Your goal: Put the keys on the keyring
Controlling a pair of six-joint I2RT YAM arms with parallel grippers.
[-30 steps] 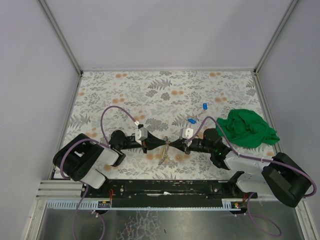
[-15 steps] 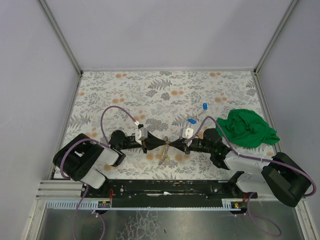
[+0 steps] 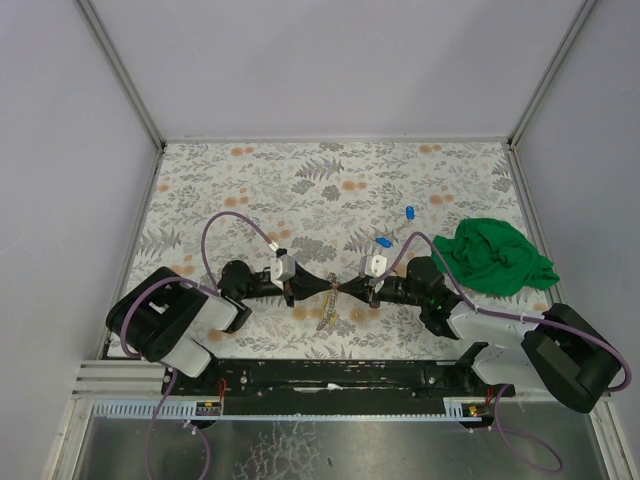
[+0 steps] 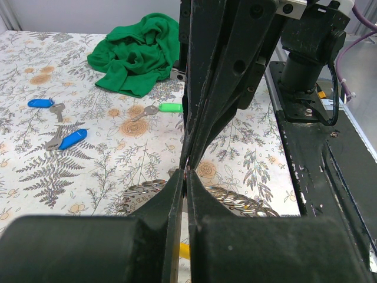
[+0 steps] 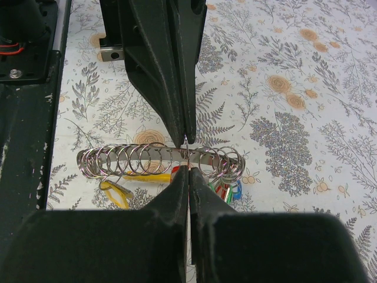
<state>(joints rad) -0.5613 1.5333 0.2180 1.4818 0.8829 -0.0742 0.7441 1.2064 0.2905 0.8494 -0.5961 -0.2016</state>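
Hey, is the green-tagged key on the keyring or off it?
Off. The green-tagged key lies alone on the table near the green cloth, apart from the keyring.

Bright, even lighting, faint soft shadows, sharp except blurred near foregrounds.

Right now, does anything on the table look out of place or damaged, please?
Yes: the keyring, pinched between both shut jaws, looks drawn out into a long coil of loops, not one flat ring.

The keyring (image 5: 147, 159) sits where left gripper (image 4: 186, 172) meets right gripper (image 5: 187, 168); keys (image 3: 385, 243) behind, cloth (image 3: 495, 257) rightward.
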